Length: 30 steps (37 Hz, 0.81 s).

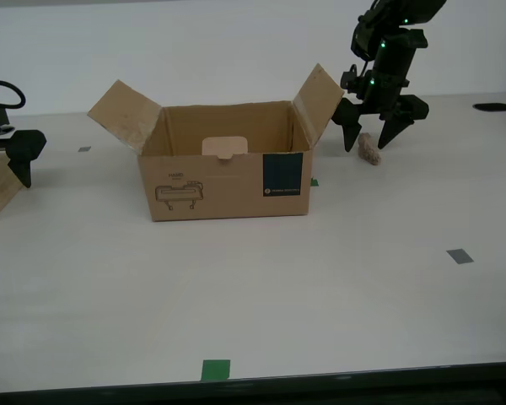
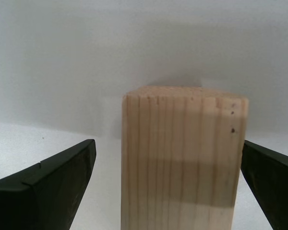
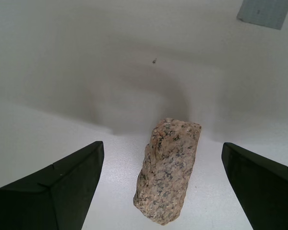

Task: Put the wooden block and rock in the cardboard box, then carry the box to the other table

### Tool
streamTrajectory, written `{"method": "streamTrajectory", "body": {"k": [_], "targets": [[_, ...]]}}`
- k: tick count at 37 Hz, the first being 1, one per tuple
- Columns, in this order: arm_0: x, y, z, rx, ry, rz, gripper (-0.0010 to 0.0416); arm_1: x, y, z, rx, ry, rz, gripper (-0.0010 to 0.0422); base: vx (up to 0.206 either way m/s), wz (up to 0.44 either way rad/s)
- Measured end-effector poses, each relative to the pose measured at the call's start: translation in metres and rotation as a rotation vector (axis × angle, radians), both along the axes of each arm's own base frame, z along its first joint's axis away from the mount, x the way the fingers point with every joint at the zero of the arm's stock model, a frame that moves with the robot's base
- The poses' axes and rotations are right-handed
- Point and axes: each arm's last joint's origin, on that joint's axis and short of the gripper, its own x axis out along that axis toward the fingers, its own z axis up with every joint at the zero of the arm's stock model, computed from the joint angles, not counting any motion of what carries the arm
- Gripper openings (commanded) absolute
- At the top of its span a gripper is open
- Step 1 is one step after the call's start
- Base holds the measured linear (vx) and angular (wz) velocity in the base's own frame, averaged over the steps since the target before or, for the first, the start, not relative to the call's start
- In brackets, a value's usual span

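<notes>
White tabletop [image 1: 261,295] w/ green tape marks, plain white wall behind cardboard box [image 1: 223,181], my first gripper [image 1: 369,135] spread wide astride rock [image 1: 368,149] beside box, my second gripper [image 2: 165,187] released around wooden block [image 2: 182,158].

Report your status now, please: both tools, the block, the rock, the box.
First tool open, straddling the rock, not gripping. Second tool open around the wooden block, one finger close against it. Cardboard box open, looks empty. Nothing in the way.
</notes>
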Motion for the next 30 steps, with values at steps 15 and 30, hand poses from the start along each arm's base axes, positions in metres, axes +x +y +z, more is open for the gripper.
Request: {"method": "streamTrajectory", "body": {"k": [15,30], "targets": [[-0.0003,0.0013,0.0,0.0,0.0,0.003,0.0282,-0.0001,0.0,0.0,0.0,0.001,0.0,0.04,0.0,0.0],[-0.0005,0.0029,0.0,0.0,-0.001,0.006,0.0214,-0.0001,-0.0002,0.0,-0.002,0.001,0.006,0.0389,0.0,0.0]]}}
